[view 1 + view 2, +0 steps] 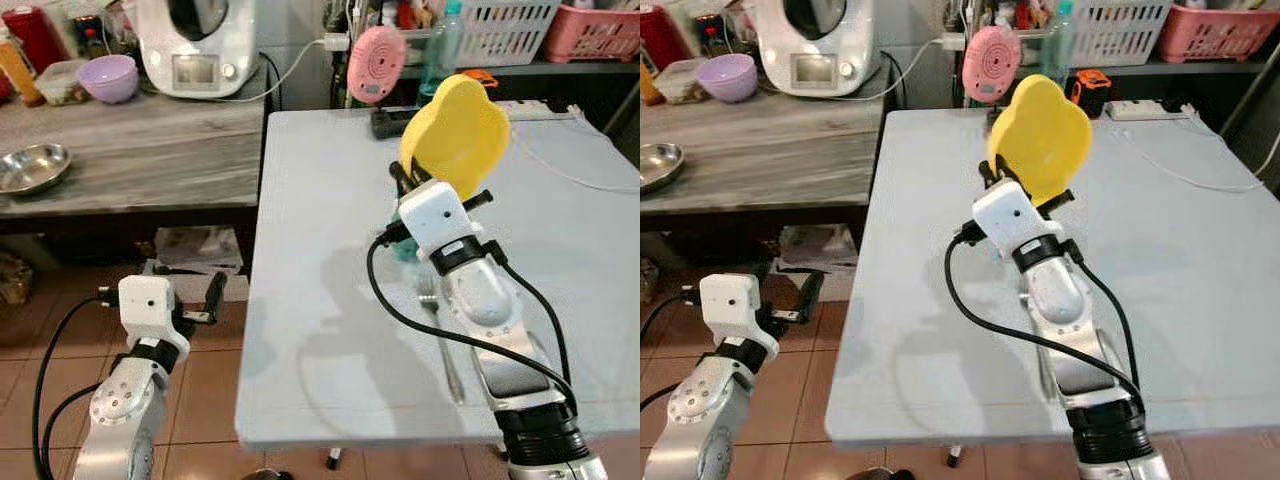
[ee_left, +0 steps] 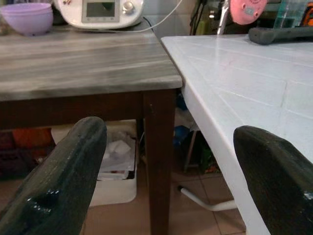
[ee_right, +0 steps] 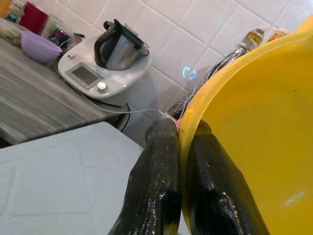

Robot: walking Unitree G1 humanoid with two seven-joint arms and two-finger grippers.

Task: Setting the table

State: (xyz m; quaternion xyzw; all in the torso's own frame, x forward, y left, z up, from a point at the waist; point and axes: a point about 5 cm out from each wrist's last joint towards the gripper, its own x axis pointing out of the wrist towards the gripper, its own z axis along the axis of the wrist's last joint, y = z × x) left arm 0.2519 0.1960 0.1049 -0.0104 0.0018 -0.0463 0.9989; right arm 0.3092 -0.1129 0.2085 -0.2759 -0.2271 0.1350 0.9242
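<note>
While clamped on the yellow bowl's [image 1: 455, 135] rim by the right gripper [image 1: 402, 183], held tilted above the white table [image 1: 330, 300], just beyond the fork [image 1: 440, 335]; left gripper [image 1: 212, 297] open, empty, left of table.

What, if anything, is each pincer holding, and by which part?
The right pincer grips the yellow bowl by its rim, one finger inside, one outside, lifted above the white table. The left pincer is open, holding nothing.

Right tool [image 1: 402, 180] raised, fingers pinched — left tool [image 1: 212, 297] low, spread.

White table [image 1: 330, 330] mostly bare, fork [image 1: 440, 340] near front, clutter along far edge
</note>
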